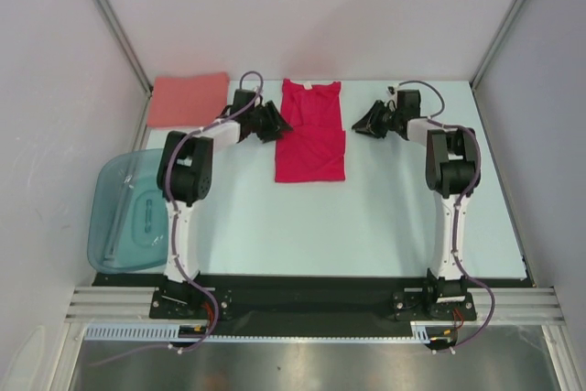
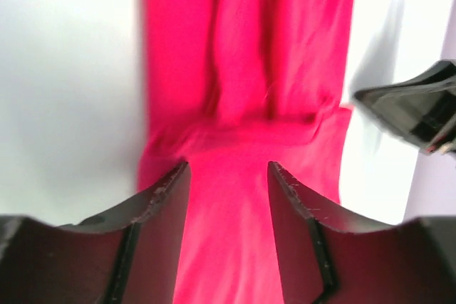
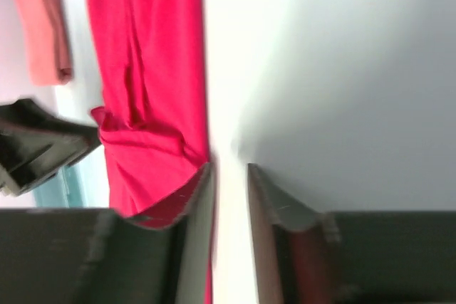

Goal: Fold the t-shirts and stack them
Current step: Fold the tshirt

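Note:
The crimson-red t-shirt (image 1: pixel 310 130) lies flat in the middle of the table, sleeves folded in, making a long strip. In the left wrist view its cloth (image 2: pixel 246 69) fills the centre, with a crease across it. My left gripper (image 1: pixel 276 123) hovers at the shirt's left edge; its jaws (image 2: pixel 228 176) stand open, with only red cloth showing below the gap. My right gripper (image 1: pixel 362 124) sits just off the shirt's right edge. It is narrowly open (image 3: pixel 229 172) over bare table, the red shirt (image 3: pixel 146 69) beside its left finger. The salmon-pink t-shirt (image 1: pixel 188 98) lies folded at the back left.
A translucent teal tub (image 1: pixel 128 212) sits on the table at its left edge beside the left arm. White walls with metal frame posts close in the back and both sides. The table (image 1: pixel 385 217) is pale blue-white, with a black strip at its near edge.

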### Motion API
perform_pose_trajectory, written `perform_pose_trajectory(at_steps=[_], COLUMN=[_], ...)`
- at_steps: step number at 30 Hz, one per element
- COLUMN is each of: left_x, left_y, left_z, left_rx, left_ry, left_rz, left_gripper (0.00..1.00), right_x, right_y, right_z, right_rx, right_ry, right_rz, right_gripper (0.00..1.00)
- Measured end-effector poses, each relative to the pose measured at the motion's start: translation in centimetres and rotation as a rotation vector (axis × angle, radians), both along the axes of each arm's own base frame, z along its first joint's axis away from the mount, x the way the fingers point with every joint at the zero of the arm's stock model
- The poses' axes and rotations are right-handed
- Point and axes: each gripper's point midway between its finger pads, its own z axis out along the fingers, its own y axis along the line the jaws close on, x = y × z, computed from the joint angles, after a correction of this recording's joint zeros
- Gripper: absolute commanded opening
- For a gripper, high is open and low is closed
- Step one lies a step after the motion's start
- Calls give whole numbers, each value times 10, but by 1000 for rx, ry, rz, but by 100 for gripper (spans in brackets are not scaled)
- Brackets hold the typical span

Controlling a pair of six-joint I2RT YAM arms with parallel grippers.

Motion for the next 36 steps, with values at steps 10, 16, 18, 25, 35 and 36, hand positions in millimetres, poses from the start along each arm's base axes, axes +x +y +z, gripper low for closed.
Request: perform_pose_trajectory(at_steps=[10, 16, 18, 25, 35, 36], left_x=[-120, -163, -177, -176, -152, -151], left_y=[43, 50, 51, 38, 30, 30], left_z=[76, 40, 12, -12, -22, -25], left_rx=[73, 109, 129, 107, 104, 108], left_ry=[-70, -18, 43, 43, 39, 45], left_rz=[44, 24, 10, -27, -17, -18], left_gripper=[67, 63, 64, 61, 19, 8], right_x=[-107, -180, -193, -188, -186, -186], right_y=[-19, 6, 18, 41, 40, 40], right_z=[52, 11, 6, 6, -6, -7], right_rx=[-137, -114, -88, -57, -76, -78], right_ry=[7, 77, 91, 20, 23, 28], right_rz=[-22, 75, 115, 167, 161, 159], right_gripper=[64, 61, 61, 59, 25, 19])
